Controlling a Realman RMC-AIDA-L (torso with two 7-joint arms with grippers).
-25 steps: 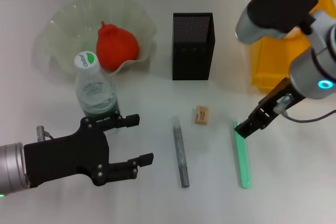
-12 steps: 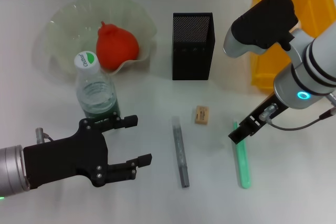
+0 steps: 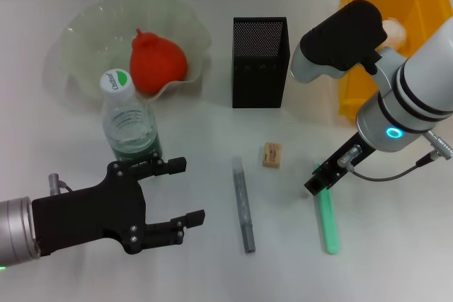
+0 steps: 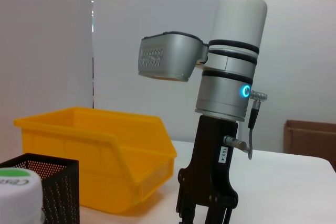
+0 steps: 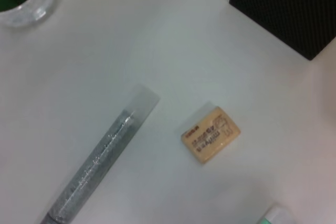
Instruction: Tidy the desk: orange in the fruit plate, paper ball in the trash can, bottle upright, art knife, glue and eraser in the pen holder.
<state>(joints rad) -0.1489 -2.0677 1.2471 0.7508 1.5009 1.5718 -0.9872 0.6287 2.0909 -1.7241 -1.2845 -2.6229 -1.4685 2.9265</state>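
White bench (image 3: 396,259) spreads under me with a pale tiled wall behind it. Biggest thing on it is the yellow trash can (image 3: 357,93) at the far right, and I can make out a pale rounded lump inside that I take for the paper ball (image 3: 394,30), though I cannot be sure. Next in size, the fruit plate (image 3: 78,30) sits far left with the orange (image 3: 157,58) already in it, and the bottle (image 3: 129,119) stands upright just in front of that plate. Between plate and bin, the black mesh pen holder (image 3: 260,61) stands upright and looks empty from here. My left end effector (image 3: 180,192) waits low beside the bottle, fingers spread wide, holding nothing. My right end effector (image 3: 320,181) hangs over the far end of the green stick (image 3: 326,210), which I judge to be the glue; whether its fingers are open I cannot tell. Both that stick and the grey art knife (image 3: 243,203) lie with their long axes running toward and away from me. Smallest is the eraser (image 3: 271,155), lying flat between them, just left of and beyond my right end effector, which is clearly the nearer arm for it.
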